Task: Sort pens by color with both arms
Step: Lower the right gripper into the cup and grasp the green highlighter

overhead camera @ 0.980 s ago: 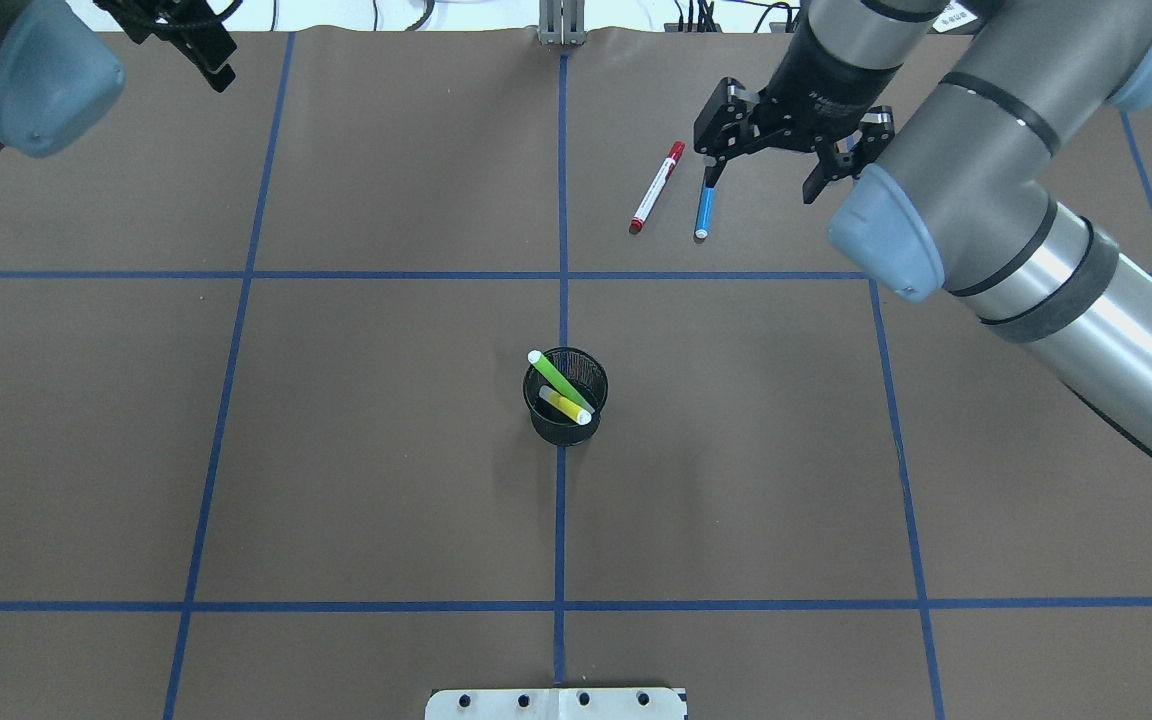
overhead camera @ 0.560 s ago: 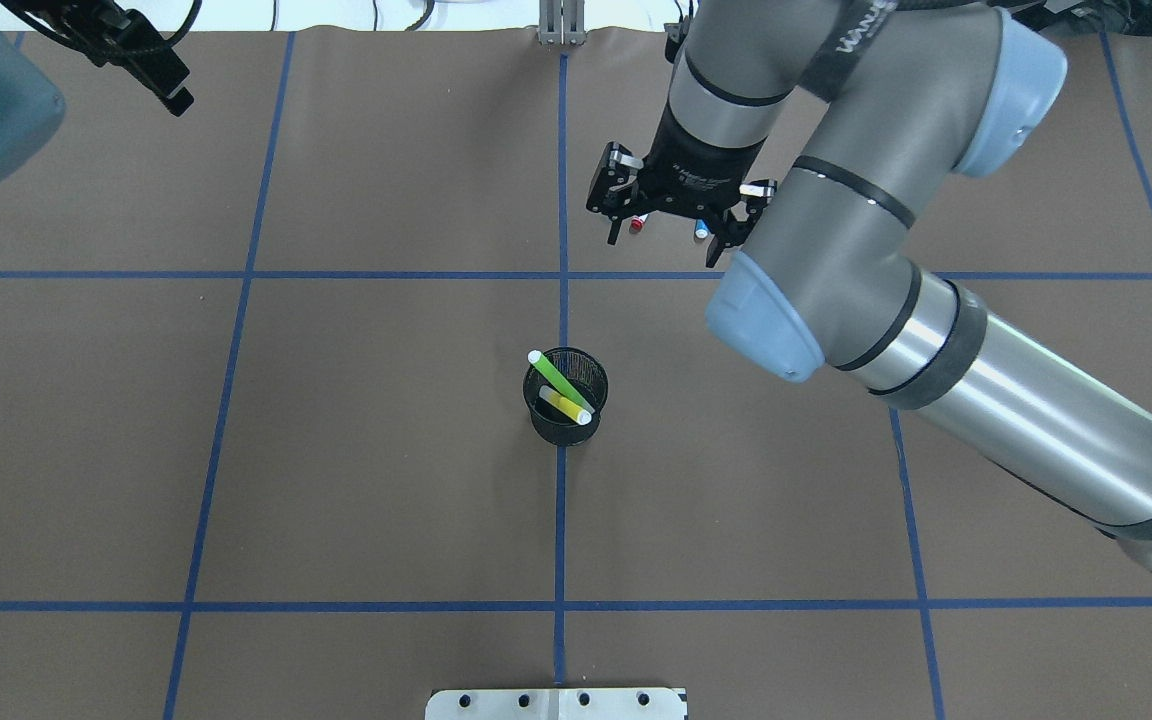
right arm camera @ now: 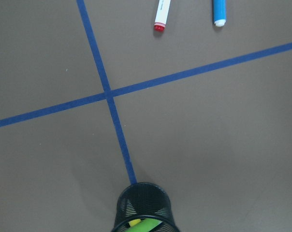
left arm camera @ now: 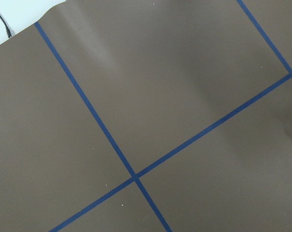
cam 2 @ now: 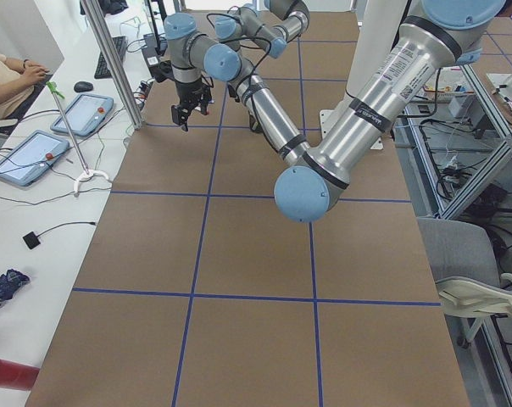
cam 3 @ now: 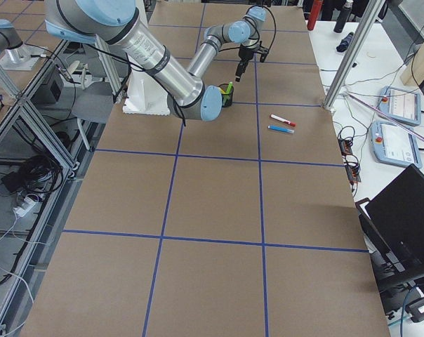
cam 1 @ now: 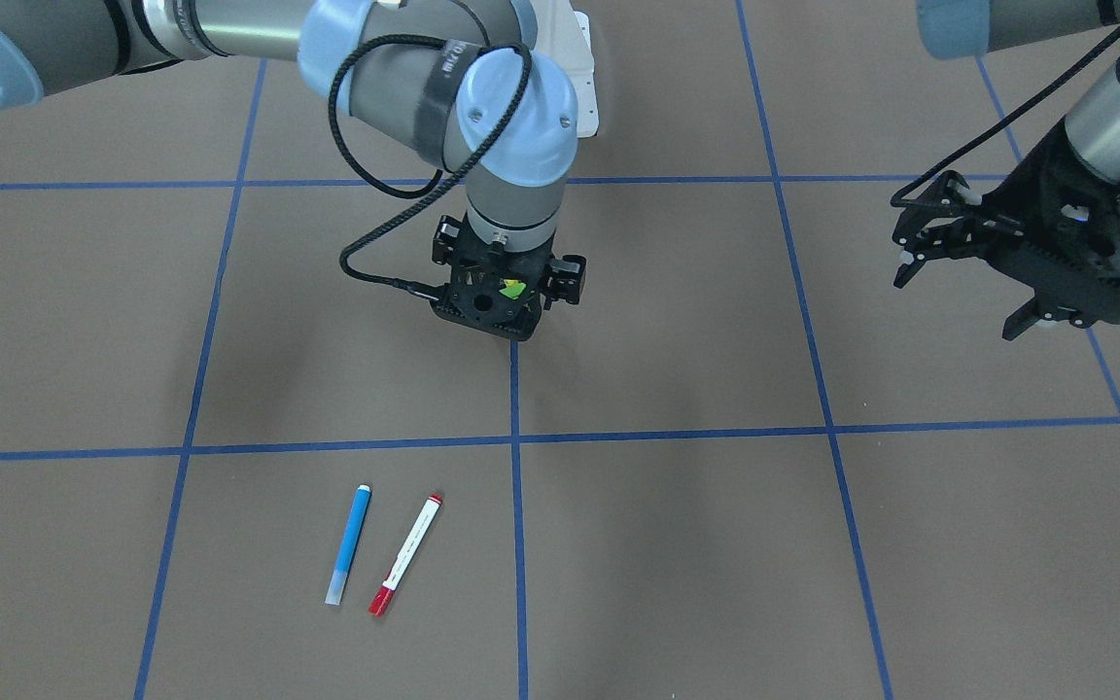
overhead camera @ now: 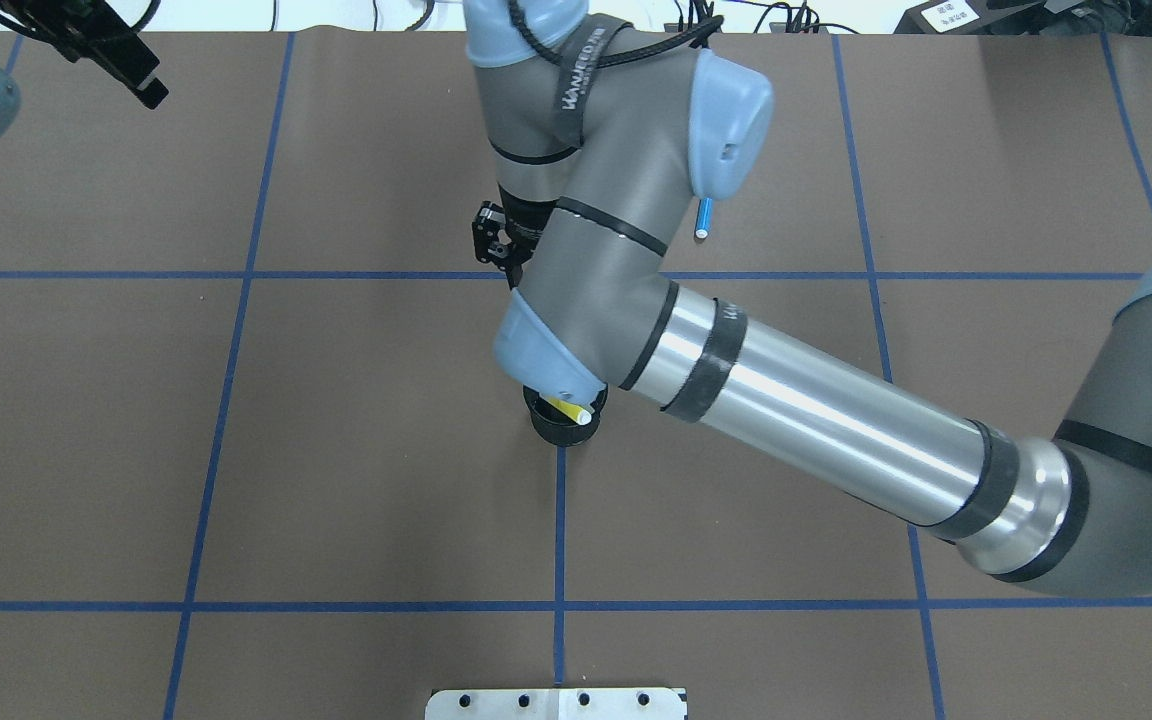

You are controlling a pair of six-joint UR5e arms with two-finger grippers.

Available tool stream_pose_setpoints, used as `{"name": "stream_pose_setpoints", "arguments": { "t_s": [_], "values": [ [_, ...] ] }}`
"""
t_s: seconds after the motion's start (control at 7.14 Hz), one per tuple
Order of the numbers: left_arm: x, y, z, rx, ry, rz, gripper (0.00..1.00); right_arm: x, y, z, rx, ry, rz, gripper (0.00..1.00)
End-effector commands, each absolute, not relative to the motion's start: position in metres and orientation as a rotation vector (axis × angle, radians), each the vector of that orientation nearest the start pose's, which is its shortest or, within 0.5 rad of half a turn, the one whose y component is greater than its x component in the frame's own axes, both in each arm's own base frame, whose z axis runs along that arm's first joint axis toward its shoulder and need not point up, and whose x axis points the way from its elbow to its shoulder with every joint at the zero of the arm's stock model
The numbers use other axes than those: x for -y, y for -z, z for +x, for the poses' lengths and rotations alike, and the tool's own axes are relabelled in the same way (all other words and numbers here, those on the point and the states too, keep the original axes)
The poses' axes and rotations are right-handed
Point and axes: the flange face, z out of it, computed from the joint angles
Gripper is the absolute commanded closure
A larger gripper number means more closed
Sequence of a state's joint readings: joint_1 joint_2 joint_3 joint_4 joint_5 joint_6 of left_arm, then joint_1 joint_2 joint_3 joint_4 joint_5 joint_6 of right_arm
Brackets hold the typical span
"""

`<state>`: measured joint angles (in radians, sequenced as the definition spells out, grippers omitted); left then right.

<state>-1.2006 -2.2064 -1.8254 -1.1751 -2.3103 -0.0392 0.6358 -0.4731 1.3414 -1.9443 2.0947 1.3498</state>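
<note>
Fingers on right gripper look spread, empty, hanging over black mesh cup with light green pen and yellow pen inside. Left gripper: fingers spread, empty, well off to the side. Blue pen and red-ended white pen lie side by side on tabletop.

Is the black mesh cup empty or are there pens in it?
Not empty. The black mesh cup stands upright, and a green pen and a yellow pen show inside its rim.

Mesh cup btm centre, green pen, yellow pen inside; red-ended pen, blue pen at top
</note>
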Motion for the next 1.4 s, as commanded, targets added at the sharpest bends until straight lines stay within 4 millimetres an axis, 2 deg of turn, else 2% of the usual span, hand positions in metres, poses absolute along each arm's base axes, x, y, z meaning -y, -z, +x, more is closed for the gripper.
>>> {"name": "stream_pose_setpoints", "arguments": {
  "t_s": [0.0, 0.14, 0.28, 0.42, 0.56, 0.7, 0.84, 1.26],
  "values": [
    [0.608, -0.219, 0.15, -0.824, -0.482, 0.321, 0.0, 0.498, -0.076, -0.609, 0.566, -0.3, -0.272, 0.03],
    [0.608, -0.219, 0.15, -0.825, -0.486, 0.321, 0.0, 0.491, -0.068, -0.623, 0.526, -0.312, -0.256, 0.06],
    [0.608, -0.219, 0.15, -0.825, -0.486, 0.323, 0.0, 0.49, -0.073, -0.637, 0.486, -0.32, -0.24, 0.12],
    [0.608, -0.219, 0.149, -0.825, -0.485, 0.322, 0.0, 0.488, -0.077, -0.641, 0.463, -0.324, -0.206, 0.28],
    [0.608, -0.219, 0.15, -0.825, -0.486, 0.321, 0.0, 0.486, -0.084, -0.645, 0.441, -0.325, -0.204, 0.37],
    [0.608, -0.219, 0.15, -0.825, -0.486, 0.321, 0.0, 0.478, -0.09, -0.656, 0.401, -0.317, -0.148, 0.37],
    [0.607, -0.225, 0.15, -0.824, -0.484, 0.315, 0.0, 0.474, -0.09, -0.66, 0.394, -0.311, -0.141, 0.37],
    [0.607, -0.225, 0.15, -0.825, -0.484, 0.317, 0.0, 0.465, -0.082, -0.657, 0.35, -0.309, -0.156, 0.41]
  ]
}}
